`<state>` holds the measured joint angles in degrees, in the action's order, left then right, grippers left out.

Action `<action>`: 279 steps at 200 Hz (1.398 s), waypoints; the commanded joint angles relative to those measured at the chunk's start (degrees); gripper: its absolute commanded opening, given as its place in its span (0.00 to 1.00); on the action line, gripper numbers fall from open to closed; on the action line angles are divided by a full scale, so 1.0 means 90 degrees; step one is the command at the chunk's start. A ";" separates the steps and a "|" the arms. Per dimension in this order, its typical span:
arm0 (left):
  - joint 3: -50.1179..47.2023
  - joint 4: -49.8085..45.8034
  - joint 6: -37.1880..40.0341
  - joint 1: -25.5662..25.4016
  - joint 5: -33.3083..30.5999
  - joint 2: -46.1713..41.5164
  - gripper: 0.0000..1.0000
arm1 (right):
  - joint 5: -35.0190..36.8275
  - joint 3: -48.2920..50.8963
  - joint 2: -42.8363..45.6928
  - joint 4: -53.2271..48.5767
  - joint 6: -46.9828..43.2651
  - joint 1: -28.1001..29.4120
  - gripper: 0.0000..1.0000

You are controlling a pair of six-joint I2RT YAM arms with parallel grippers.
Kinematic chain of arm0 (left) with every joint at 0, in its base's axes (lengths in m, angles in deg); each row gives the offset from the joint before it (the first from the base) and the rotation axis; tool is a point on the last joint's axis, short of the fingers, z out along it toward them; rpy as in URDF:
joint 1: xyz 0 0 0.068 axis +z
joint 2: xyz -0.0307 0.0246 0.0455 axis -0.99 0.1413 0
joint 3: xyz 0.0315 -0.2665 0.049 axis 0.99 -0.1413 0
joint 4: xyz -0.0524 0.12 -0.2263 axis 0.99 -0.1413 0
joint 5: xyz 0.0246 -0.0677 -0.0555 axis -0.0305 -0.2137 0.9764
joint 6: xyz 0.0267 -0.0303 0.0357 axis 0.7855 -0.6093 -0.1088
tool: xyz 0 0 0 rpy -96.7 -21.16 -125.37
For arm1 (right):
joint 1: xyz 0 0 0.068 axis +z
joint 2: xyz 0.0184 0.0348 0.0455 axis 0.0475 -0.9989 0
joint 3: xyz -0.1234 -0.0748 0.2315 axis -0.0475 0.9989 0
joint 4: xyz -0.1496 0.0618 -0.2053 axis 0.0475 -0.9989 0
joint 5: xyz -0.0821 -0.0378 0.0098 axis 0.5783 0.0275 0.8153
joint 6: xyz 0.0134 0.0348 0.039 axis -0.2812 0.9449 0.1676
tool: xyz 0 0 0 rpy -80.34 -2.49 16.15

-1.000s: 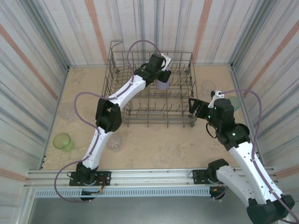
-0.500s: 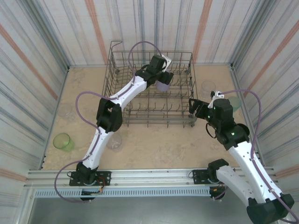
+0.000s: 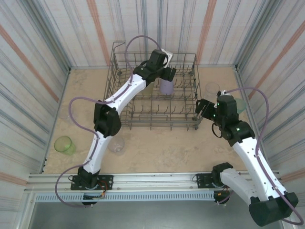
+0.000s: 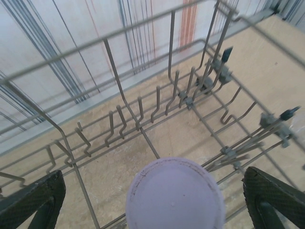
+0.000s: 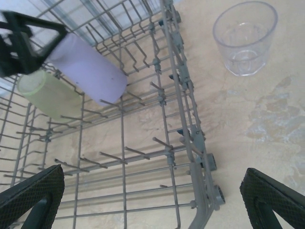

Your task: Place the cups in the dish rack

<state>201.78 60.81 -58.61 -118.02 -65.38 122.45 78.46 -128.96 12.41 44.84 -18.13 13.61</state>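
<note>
With your left fingers (image 4: 33,200) wide open either side of the lavender cup (image 4: 175,195), base-up on tines at the dish rack's (image 3: 162,125) far end, lift straight up without clipping it; your right fingers (image 5: 33,191), also open, hang near the clear cup (image 5: 245,38) beside the rack.

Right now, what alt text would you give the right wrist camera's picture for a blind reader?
A lavender cup and an olive-yellow cup sit among the tines of a grey wire dish rack. A clear cup stands upright on the beige table outside it.
</note>
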 commanded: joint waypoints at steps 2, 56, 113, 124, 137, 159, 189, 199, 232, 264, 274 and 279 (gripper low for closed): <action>-0.0129 -0.0229 -0.0243 -0.0058 0.0125 -0.0851 0.99 | 0.0291 -0.0321 -0.0091 -0.0749 0.0335 -0.0094 0.99; -0.1149 -0.0374 -0.0418 -0.0062 0.0236 -0.2104 0.99 | 0.0839 -0.0839 -0.0265 -0.1972 0.0747 -0.0477 0.99; -0.1177 -0.0546 -0.0676 -0.0076 0.0500 -0.2515 0.99 | 0.0977 -0.1231 -0.0578 -0.2679 0.1063 -0.1243 0.99; -0.1268 -0.0563 -0.0754 -0.0067 0.0537 -0.2608 0.99 | 0.1080 -0.1280 -0.0609 -0.2771 0.1042 -0.1337 0.99; -0.1382 -0.0525 -0.0818 -0.0059 0.0635 -0.2683 0.99 | 0.1371 -0.1270 -0.0645 -0.2804 0.0973 -0.1367 0.99; -0.1387 -0.0567 -0.0996 -0.0042 0.0889 -0.2717 0.99 | 0.1737 -0.1251 -0.0709 -0.2878 0.0921 -0.1539 0.99; -0.1462 -0.0549 -0.1443 0.0021 0.1216 -0.2702 0.99 | 0.1572 -0.1140 -0.0838 -0.2766 0.0812 -0.2110 0.99; -0.1467 -0.0546 -0.1629 0.0044 0.1308 -0.2672 0.99 | 0.1503 -0.1090 -0.1054 -0.2720 0.0744 -0.2305 0.99; -0.1476 -0.0573 -0.1986 0.0080 0.1587 -0.2586 0.99 | 0.1262 -0.0972 -0.1456 -0.2619 0.0441 -0.2793 0.99; -0.1538 -0.0776 -0.1929 0.0080 0.1612 -0.2657 0.99 | 0.1355 -0.0729 -0.1580 -0.2368 0.0349 -0.3037 0.99; -0.1569 -0.0838 -0.1897 0.0080 0.1543 -0.2700 0.99 | 0.1303 -0.0644 -0.1588 -0.2246 0.0337 -0.3125 0.99; -0.1582 -0.0864 -0.1889 0.0085 0.1527 -0.2736 0.99 | 0.1258 -0.0593 -0.1601 -0.2200 0.0336 -0.3173 0.99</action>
<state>188.60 55.47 -74.90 -117.56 -52.01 101.34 90.13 -136.02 -1.76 23.09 -13.46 -13.31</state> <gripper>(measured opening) 0.986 0.988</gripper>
